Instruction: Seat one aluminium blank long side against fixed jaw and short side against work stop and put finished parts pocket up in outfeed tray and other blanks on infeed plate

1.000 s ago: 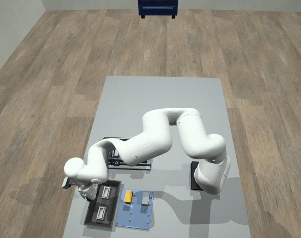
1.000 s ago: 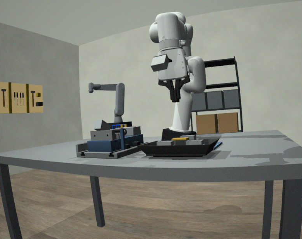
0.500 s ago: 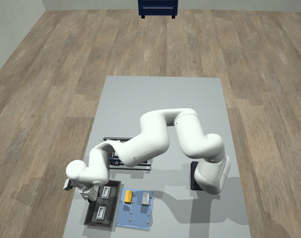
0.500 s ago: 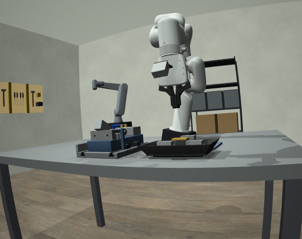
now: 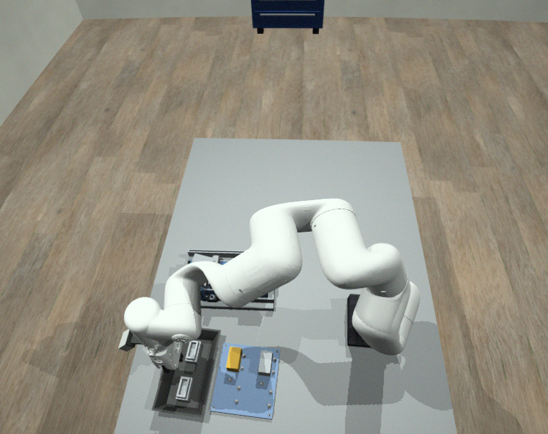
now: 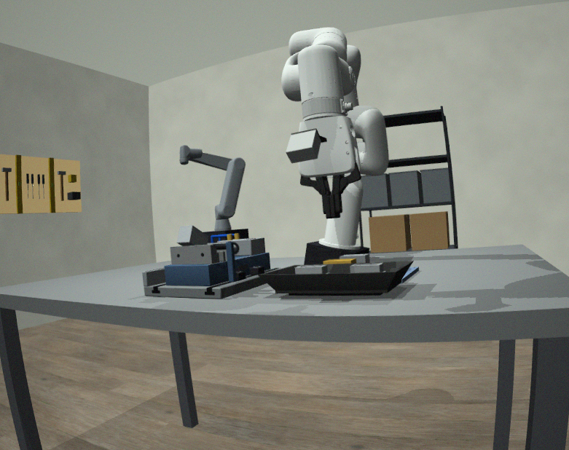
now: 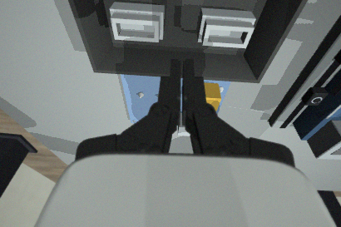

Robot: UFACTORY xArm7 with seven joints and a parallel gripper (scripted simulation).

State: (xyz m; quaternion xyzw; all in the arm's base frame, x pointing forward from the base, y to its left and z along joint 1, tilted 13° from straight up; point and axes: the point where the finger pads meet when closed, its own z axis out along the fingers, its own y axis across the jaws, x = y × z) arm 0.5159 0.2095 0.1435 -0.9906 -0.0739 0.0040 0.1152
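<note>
In the top view the white arm bends across the grey table (image 5: pixel 302 173) and ends at the lower left of the frame, where the gripper (image 5: pixel 167 360) hangs over the left wall of the dark outfeed tray (image 5: pixel 212 369). Two finished parts lie in that tray, one (image 5: pixel 193 350) toward its upper end and one (image 5: pixel 184 388) toward its lower end, both with the pocket facing up. Just right of the tray sits the blue infeed plate (image 5: pixel 245 397), carrying a brass blank (image 5: pixel 234 358) at its upper left and an aluminium blank (image 5: pixel 265 362) at its upper right, the two apart from each other. The vise (image 5: pixel 208 254) lies above the tray and plate, mostly hidden under the arm, so its opening cannot be judged here. In the exterior view the gripper (image 6: pixel 331 211) hangs in the air well above the tray (image 6: pixel 333 283) at centre frame, fingers pressed together with nothing between them; the vise (image 6: pixel 204 271) stands left of the tray, and a shelf rack (image 6: pixel 448 159) stands at the back right. In the wrist view the black fingers meet at centre frame, closed on nothing, with the tray (image 7: pixel 175 56) in the upper half holding one part (image 7: pixel 136 24) at left and one (image 7: pixel 226 29) at right, and the brass blank (image 7: pixel 211 91) showing just right of the fingers on the plate (image 7: pixel 139 96).
</note>
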